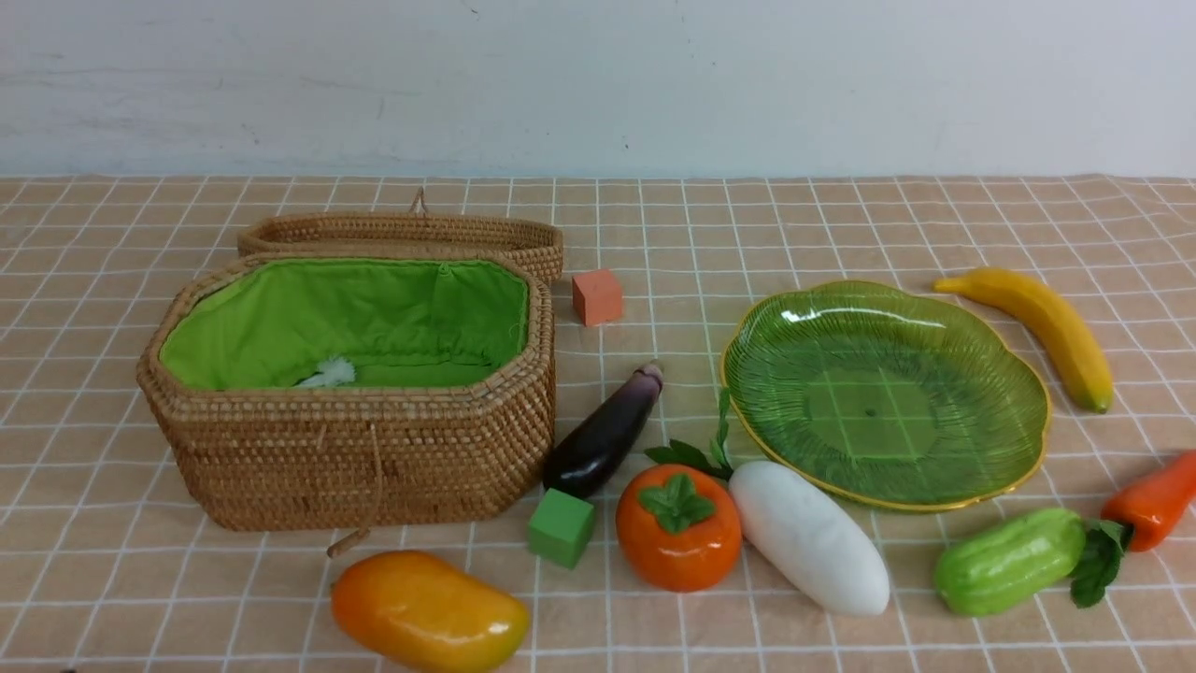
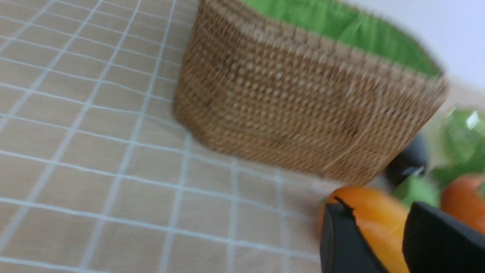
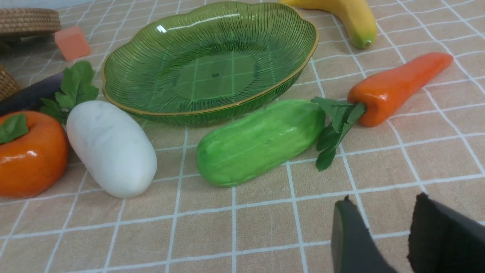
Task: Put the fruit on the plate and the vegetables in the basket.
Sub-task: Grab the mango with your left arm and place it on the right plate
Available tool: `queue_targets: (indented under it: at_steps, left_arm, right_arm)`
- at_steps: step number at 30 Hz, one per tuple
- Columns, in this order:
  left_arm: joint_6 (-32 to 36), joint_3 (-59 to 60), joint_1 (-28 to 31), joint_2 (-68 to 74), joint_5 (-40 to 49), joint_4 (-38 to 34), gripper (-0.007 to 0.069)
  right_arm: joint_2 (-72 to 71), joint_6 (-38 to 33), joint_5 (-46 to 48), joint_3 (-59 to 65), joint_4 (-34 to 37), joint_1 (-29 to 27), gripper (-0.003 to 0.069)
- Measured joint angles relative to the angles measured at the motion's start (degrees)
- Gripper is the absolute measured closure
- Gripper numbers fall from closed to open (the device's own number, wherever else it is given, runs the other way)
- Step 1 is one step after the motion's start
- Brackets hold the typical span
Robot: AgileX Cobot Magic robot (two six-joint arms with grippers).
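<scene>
Checkered cloth (image 1: pixel 841 224) runs open behind the plate (image 1: pixel 883 393) to the wall (image 1: pixel 598 84).

basket (image 1: pixel 355 458) brown weave (green lining) | plate (image 1: pixel 883 393) ribbed green | cloth (image 1: pixel 841 224) tan, white grid

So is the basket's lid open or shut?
Open. The lid lies flipped back behind the basket, and you can see straight down onto the green lining inside.
</scene>
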Motion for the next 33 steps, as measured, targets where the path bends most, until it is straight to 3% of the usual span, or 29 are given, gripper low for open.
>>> queue_targets:
  at_steps: [4, 7, 10, 12, 14, 18, 20, 21, 22, 23, 24, 30, 33]
  left_arm:
    - [-7.5, 0.0, 0.0, 0.0, -9.0, -13.1, 0.0386]
    - [-8.3, 0.0, 0.0, 0.0, -13.5, -16.2, 0.0398]
    - [-8.4, -1.5, 0.0, 0.0, -13.6, -18.0, 0.0475]
    - [-6.6, -4.9, 0.0, 1.8, -10.6, -17.0, 0.0565]
    - [-3.7, -9.8, 0.0, 6.1, -6.0, -15.3, 0.0638]
    - [2.2, -17.0, 0.0, 14.4, 2.7, -13.6, 0.0638]
    - [8.3, -23.1, 0.0, 22.0, 13.2, -13.3, 0.0638]
    - [8.7, -24.1, 0.0, 22.7, 14.3, -13.3, 0.0638]
    - [14.0, -29.2, 0.0, 29.8, 26.0, -13.2, 0.0638]
    - [14.0, -29.2, 0.0, 30.4, 27.0, -13.2, 0.0638]
    - [17.9, -32.6, 0.0, 35.6, 34.8, -13.1, 0.0638]
    - [26.0, -35.6, -2.4, 43.6, 39.3, -16.0, 0.0638]
    - [36.0, -36.4, -10.0, 45.7, 39.6, -16.6, 0.0638]
  right_arm:
    - [0.0, 0.0, 0.0, 0.0, 0.0, 0.0, 0.0417]
    - [0.0, 0.0, 0.0, 0.0, 0.0, 0.0, 0.0417]
    - [0.0, 0.0, 0.0, 0.0, 0.0, 0.0, 0.0417]
    - [0.0, 0.0, 0.0, 0.0, 0.0, 0.0, 0.0417]
    - [0.0, 0.0, 0.0, 0.0, 0.0, 0.0, 0.0417]
    - [0.0, 0.0, -0.2, 0.0, -0.7, 0.0, 0.0417]
    - [0.0, 0.5, -1.6, 0.1, -2.0, 0.0, 0.0417]
    - [0.0, 0.5, -1.6, 0.2, -2.0, 0.0, 0.0417]
    - [0.0, 3.4, -3.5, 0.4, 0.0, 0.0, 0.0417]
    - [0.0, 3.8, -3.7, 0.5, 0.3, 0.0, 0.0417]
    - [0.0, 8.5, -6.2, 0.5, 4.0, 0.0, 0.0417]
    - [0.0, 17.3, -15.2, 0.5, 10.3, 0.0, 0.0418]
    - [0.0, 21.3, -8.6, -3.2, 13.8, 1.5, 0.0434]
